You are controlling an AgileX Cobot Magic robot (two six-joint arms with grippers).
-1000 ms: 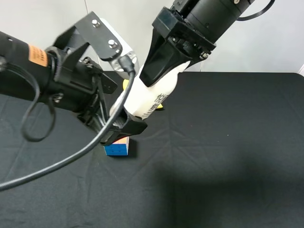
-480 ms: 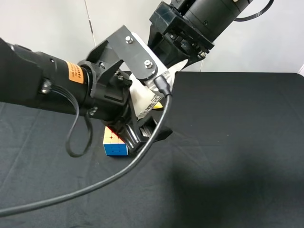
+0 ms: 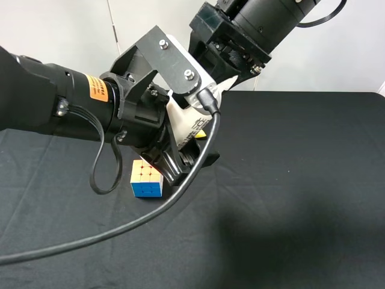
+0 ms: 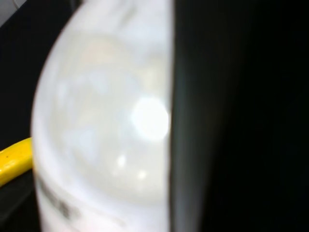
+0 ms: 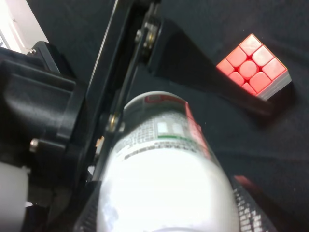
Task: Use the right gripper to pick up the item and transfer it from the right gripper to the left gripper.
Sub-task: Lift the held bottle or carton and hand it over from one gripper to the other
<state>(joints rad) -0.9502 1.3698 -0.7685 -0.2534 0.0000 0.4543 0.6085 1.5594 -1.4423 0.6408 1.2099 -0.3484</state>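
The white bottle (image 3: 194, 124) hangs tilted in the air above the black table, with its upper end in my right gripper (image 3: 212, 77), which is shut on it. In the right wrist view the bottle (image 5: 164, 159) fills the middle, label end pointing away. My left gripper (image 3: 189, 165), on the arm with the orange sticker, has its jaws on either side of the bottle's lower part, still apart. One of its fingers (image 5: 203, 67) stands off the bottle. In the left wrist view the bottle (image 4: 101, 130) lies against one black finger (image 4: 231, 116).
A multicoloured puzzle cube (image 3: 146, 179) sits on the black cloth just below the left gripper and also shows in the right wrist view (image 5: 254, 70). A yellow banana (image 4: 14, 159) lies behind the bottle. The black table (image 3: 301, 180) stretches to the right.
My left arm has swung to the right and brought its jaws around the bottle's lower part, covering most of it. The right gripper has held the bottle nearly still.
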